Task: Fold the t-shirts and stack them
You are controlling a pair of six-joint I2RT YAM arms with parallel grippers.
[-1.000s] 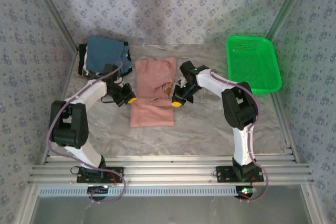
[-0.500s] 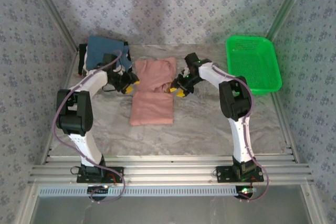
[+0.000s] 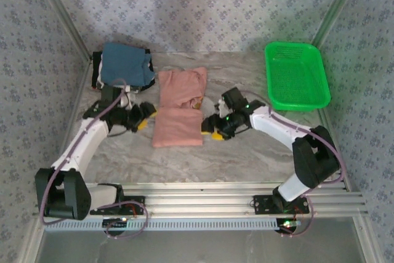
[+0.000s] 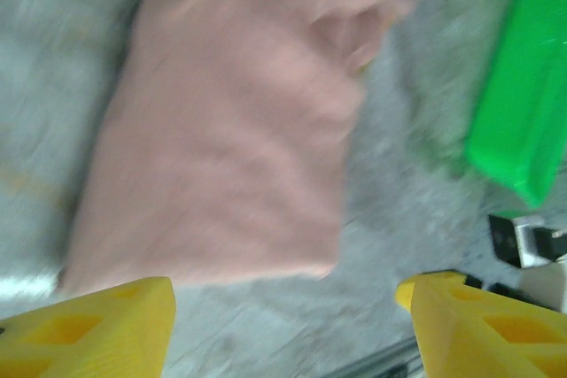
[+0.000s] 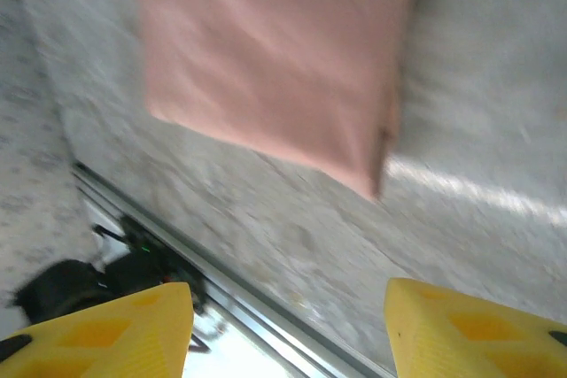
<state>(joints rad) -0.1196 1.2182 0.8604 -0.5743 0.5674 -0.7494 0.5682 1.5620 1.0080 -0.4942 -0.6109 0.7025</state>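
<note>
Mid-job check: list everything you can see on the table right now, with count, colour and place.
pink t-shirt: one, salmon-pink, table centre, lying flat and partly folded
folded shirt stack: one pile, blue on top with black and white edges under it, far-left corner
basket: one, green mesh, far-right side
table: one, grey marbled top
left arm: one, white and black, reaching toward the pink t-shirt's left edge
right arm: one, white and black, reaching toward the pink t-shirt's near right corner
left fingers: two, yellow, spread apart, nothing between them
right fingers: two, yellow, spread apart, nothing between them
</note>
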